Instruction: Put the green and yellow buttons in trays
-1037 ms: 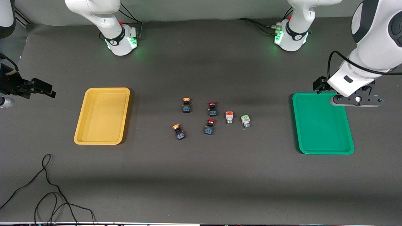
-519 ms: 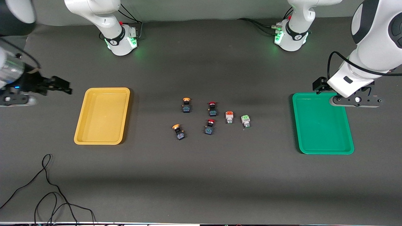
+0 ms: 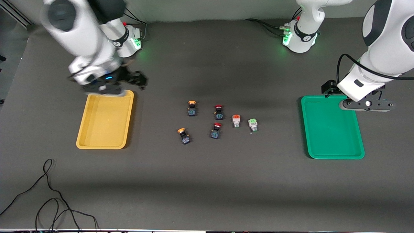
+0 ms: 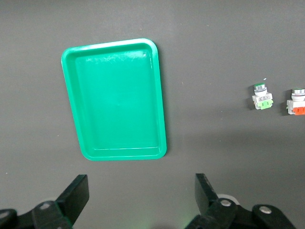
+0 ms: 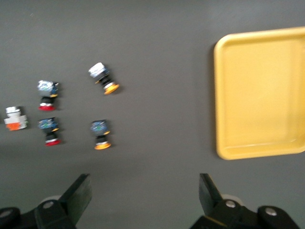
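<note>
Front view: I see the right claw (image 3: 137, 79) up over the tabletop (image 3: 207, 181) at the yellow tray's (image 3: 105, 119) edge nearest the robot bases, nothing in it. The left claw (image 3: 367, 104) hangs over the corner of the green tray (image 3: 333, 127) nearest its own base, also carrying nothing. Yellow tray sits toward the right arm's end of the tabletop, green tray toward the left arm's end. All the buttons lie mid-tabletop between the trays, none in a tray: two yellow buttons (image 3: 191, 108) (image 3: 183, 135), two red buttons (image 3: 218, 111) (image 3: 216, 130), an orange button (image 3: 236, 120), and the green button (image 3: 253, 124), the one closest to the green tray. A black cable (image 3: 48, 194) trails at the corner nearest the camera, right arm's end.

Left wrist view: left claw (image 4: 140, 195) fingers (image 4: 76, 195) spread wide, nothing between them. Green tray (image 4: 114, 98) bare inside; green button (image 4: 261, 95) and orange button (image 4: 298, 101) well apart from it.

Right wrist view: right claw (image 5: 143, 195) fingers (image 5: 78, 193) wide apart and empty. Yellow tray (image 5: 259, 93) bare; yellow buttons (image 5: 105, 78) (image 5: 101, 133) lie apart from it.
</note>
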`<state>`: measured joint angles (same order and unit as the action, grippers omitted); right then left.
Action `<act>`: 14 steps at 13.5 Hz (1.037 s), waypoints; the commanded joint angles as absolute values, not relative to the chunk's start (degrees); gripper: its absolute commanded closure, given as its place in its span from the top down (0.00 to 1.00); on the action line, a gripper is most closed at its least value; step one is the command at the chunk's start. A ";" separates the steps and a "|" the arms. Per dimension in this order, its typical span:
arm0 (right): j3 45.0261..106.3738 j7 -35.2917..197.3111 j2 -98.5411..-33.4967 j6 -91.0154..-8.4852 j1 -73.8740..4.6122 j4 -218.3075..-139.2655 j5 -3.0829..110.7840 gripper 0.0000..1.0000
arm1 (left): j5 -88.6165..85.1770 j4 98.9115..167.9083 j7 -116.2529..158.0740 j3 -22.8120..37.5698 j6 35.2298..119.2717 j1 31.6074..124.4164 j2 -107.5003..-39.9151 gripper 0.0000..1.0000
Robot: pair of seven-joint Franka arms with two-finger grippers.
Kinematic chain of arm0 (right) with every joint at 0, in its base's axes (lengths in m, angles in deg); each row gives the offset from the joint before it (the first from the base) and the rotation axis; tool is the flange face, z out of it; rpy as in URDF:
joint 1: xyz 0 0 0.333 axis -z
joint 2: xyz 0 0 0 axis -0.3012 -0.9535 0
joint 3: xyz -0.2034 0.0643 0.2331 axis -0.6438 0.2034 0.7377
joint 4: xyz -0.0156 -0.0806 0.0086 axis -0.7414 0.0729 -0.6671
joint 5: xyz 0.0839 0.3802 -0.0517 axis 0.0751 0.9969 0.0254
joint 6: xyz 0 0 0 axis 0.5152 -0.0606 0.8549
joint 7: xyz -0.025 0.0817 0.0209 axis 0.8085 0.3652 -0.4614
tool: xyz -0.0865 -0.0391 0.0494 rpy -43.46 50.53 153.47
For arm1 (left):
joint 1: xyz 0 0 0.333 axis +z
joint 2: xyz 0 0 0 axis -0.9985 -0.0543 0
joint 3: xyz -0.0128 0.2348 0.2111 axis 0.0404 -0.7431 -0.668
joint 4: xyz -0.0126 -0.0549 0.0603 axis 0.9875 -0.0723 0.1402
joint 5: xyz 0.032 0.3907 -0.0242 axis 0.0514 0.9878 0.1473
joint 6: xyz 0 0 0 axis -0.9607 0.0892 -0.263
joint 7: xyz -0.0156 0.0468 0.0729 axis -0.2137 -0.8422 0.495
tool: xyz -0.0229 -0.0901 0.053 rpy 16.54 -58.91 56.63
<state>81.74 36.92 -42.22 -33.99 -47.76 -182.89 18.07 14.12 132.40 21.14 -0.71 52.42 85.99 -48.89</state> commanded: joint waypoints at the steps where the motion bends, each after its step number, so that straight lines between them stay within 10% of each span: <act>1: 81.06 26.53 -43.17 -36.25 -55.12 -183.12 18.32 1.00 | 13.34 132.31 22.18 -0.58 52.81 85.66 -48.70 0.91; 14: 81.06 13.22 -62.40 -69.98 -62.97 -195.95 7.26 1.00 | 6.65 131.25 9.28 -0.22 59.47 74.95 -59.93 0.88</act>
